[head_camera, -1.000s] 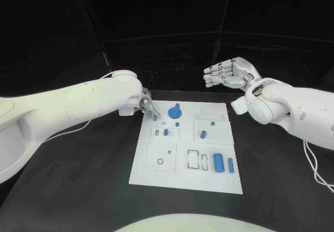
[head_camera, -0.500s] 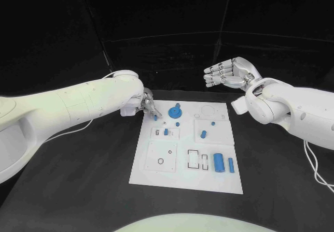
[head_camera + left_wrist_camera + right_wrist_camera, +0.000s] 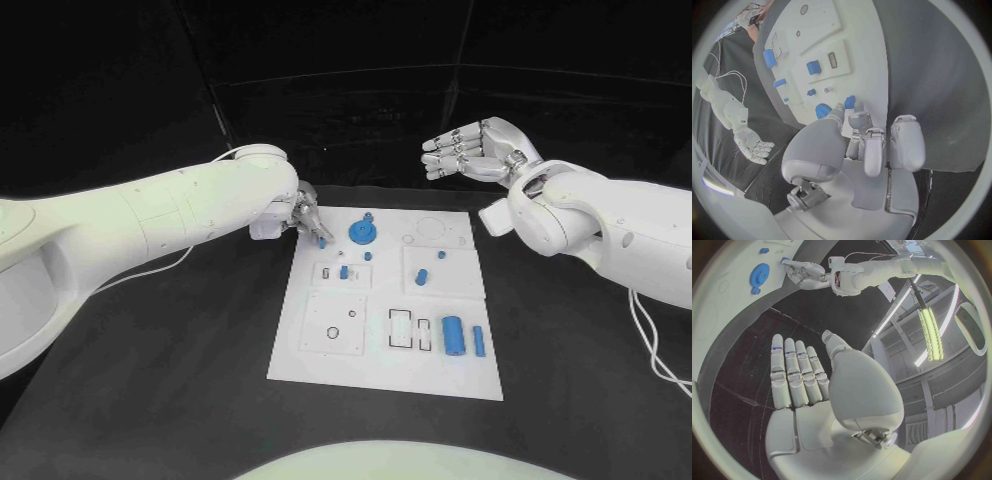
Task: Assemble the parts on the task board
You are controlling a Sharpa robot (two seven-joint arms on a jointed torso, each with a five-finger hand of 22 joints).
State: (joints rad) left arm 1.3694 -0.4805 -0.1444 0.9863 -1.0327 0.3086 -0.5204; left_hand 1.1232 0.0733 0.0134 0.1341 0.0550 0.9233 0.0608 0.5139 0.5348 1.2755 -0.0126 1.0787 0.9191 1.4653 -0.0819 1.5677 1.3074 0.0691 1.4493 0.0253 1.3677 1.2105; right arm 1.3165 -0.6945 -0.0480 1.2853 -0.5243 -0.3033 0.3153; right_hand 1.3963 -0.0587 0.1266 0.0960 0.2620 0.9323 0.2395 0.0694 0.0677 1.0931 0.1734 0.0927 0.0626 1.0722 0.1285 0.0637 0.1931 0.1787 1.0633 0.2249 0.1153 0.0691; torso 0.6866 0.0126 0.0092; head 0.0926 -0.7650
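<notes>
Task board (image 3: 387, 300), white plate, flat on the black desk (image 3: 188, 380), between the two arms.

Step in hand, as judged: picking up one small blue part (image 3: 849, 102) at the board's far corner nearest the left arm. The next move likely calls for closing the fingers on the piece, then lifting it without dragging it sideways.

Left hand (image 3: 306, 222): low over the board's far corner, fingers drawn close together. In the left wrist view the fingertips (image 3: 858, 120) are close around the small blue part, with the thumb closing from the side; judged about to pinch it, not yet holding. The part still rests on the board.

Just beyond those fingertips: blue gear (image 3: 362, 235), flat on the board. Farther from the left hand, toward the robot: a small blue block (image 3: 345, 272), a blue peg (image 3: 421, 277), then a large blue cylinder (image 3: 453, 336) with a thin blue bar (image 3: 477, 341) beside it at the near end of the board.

Right hand (image 3: 469, 150): raised well apart from the board, past its far edge. Fingers straight and side by side, palm bare, holding and touching nothing.
</notes>
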